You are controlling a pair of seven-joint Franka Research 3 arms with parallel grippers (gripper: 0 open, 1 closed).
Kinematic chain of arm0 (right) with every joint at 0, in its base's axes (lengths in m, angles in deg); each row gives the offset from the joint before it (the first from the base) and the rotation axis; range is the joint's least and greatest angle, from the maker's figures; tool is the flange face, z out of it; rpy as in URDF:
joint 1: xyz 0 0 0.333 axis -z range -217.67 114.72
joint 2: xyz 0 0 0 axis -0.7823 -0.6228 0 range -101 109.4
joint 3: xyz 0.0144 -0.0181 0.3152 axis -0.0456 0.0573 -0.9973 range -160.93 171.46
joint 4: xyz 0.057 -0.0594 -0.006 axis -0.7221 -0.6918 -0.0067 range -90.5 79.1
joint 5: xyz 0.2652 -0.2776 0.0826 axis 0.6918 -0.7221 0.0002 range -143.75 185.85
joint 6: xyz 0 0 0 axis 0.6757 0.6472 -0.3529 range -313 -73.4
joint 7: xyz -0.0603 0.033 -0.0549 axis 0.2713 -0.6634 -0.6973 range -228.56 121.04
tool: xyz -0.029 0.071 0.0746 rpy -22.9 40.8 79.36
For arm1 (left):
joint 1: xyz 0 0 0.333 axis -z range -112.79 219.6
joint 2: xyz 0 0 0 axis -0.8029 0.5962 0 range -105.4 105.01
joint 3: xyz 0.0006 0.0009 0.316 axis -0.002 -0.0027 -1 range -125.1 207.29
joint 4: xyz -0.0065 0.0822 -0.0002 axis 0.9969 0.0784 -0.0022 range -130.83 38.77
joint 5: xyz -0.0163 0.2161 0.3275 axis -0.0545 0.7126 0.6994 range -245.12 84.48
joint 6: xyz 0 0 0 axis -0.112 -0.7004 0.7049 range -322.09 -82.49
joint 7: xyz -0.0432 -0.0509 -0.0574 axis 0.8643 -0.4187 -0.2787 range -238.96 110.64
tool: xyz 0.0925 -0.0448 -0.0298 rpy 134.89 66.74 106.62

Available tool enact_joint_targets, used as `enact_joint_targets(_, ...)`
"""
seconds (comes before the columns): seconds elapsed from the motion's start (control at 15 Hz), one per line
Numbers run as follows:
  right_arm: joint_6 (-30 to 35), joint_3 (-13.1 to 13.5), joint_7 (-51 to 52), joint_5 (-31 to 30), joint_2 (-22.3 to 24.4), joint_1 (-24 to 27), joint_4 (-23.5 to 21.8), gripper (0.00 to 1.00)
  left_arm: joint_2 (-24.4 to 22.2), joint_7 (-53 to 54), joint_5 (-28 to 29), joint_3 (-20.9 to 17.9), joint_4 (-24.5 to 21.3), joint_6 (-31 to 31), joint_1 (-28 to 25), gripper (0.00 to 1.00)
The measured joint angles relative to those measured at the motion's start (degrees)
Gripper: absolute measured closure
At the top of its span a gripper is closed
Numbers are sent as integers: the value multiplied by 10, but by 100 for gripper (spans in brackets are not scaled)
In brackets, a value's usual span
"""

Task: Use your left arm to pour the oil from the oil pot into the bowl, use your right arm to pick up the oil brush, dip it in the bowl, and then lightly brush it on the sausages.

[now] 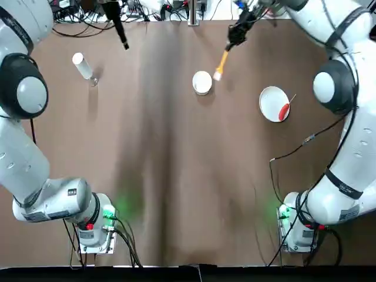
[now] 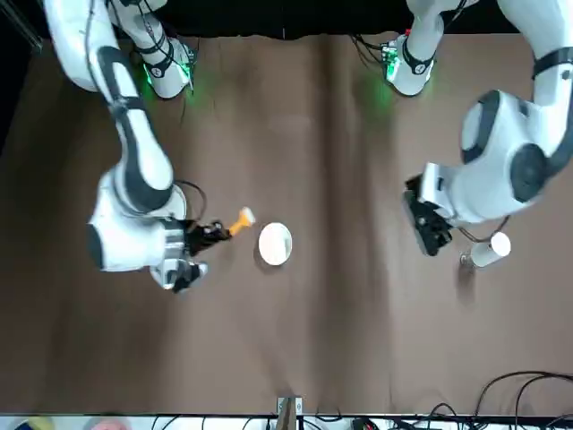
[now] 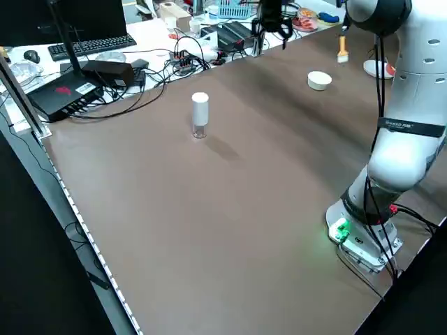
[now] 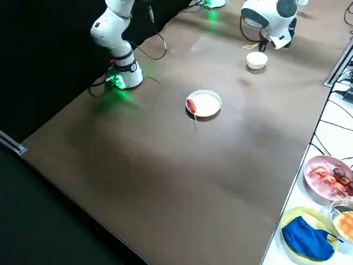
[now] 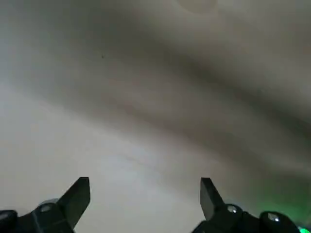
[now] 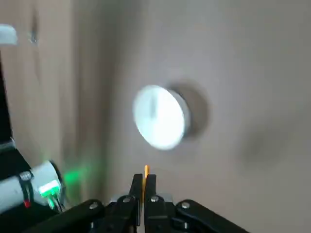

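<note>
The white oil pot [image 1: 82,66] stands upright at the far left, its base resting on the table. My left gripper [image 1: 122,34] hovers to the right of it and farther back, apart from it. In the left wrist view it [image 5: 144,194] is open with nothing between the fingers. The white bowl [image 1: 202,82] sits mid-table. Just beyond it my right gripper [image 1: 237,33] is shut on the yellow-orange oil brush [image 1: 221,63], whose pale tip hangs beside the bowl's right rim. The red sausage [image 1: 284,110] on its skewer lies on the white plate [image 1: 271,100], right of the bowl.
Cables and desk clutter [image 3: 105,70] line the table's far edge. Food dishes [image 4: 330,175] and a blue cloth [image 4: 309,238] sit on a side surface off the table. Both arm bases [image 1: 94,226] stand at the near edge.
</note>
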Motion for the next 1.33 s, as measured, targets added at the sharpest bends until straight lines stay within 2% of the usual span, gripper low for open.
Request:
enact_joint_targets(0.2,104,2,20,-87,22,48,-2,96,-15,-114,21,0,0,4,35,0)
enact_joint_targets(0.4,136,3,64,-153,22,86,-15,96,-24,-139,23,-2,0,16,36,0)
enact_joint_targets(0.67,132,4,147,-223,18,134,-59,96,-40,-145,23,-8,7,26,27,0)
enact_joint_targets(0.87,124,4,179,-262,15,156,-81,96,-58,-242,24,-18,9,42,26,0)
enact_joint_targets(1.07,91,1,182,-272,13,154,-114,96,-59,-374,29,-19,9,43,26,0)
enact_joint_targets(1.33,83,-2,182,-277,9,142,-140,96,-59,-433,71,-23,8,43,26,0)
